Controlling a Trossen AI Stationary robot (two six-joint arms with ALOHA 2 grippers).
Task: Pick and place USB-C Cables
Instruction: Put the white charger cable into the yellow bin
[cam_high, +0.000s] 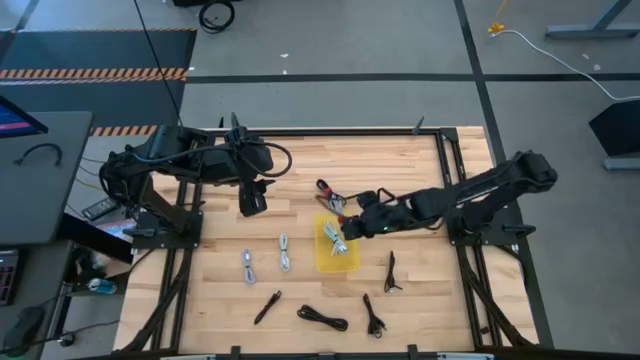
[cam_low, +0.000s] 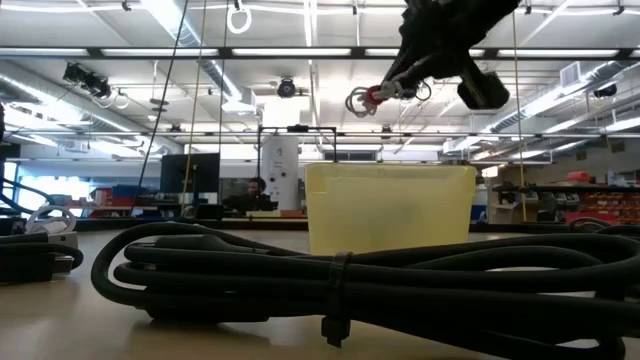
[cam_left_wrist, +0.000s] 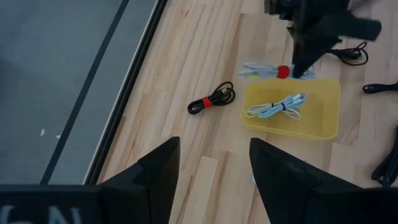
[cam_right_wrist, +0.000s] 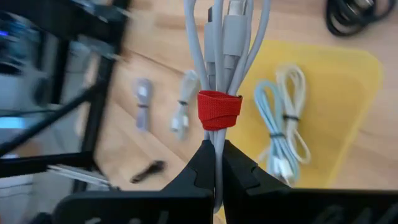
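Nearest the lens in the low view lies a black bundled cable (cam_low: 350, 280), resting on the table (cam_high: 300, 225) in front of the yellow bin (cam_low: 390, 207). The thing in hand is a light grey USB-C cable with a red tie (cam_right_wrist: 219, 110), pinched just below the tie between the closed fingers of the right gripper (cam_right_wrist: 216, 163) and held in the air above the bin's far rim. Two pale cables (cam_left_wrist: 278, 106) already lie inside the bin.

Outward from the bin: a black cable with a red tie (cam_left_wrist: 211, 99) lies just beside it, two grey cables (cam_high: 266, 260) rest near the left side, and four black cables (cam_high: 322, 318) are spread toward the front edge and the right side of the table. The left gripper (cam_left_wrist: 211, 165) waits, fingers half open and empty, over the rear left of the table.

Judged step: release into the bin. For a clean drop, the bundle should be centred over the bin's floor rather than its rim, lowered until the loop hangs inside the walls, and only then freed, since a springy loop released on the rim could tip out.
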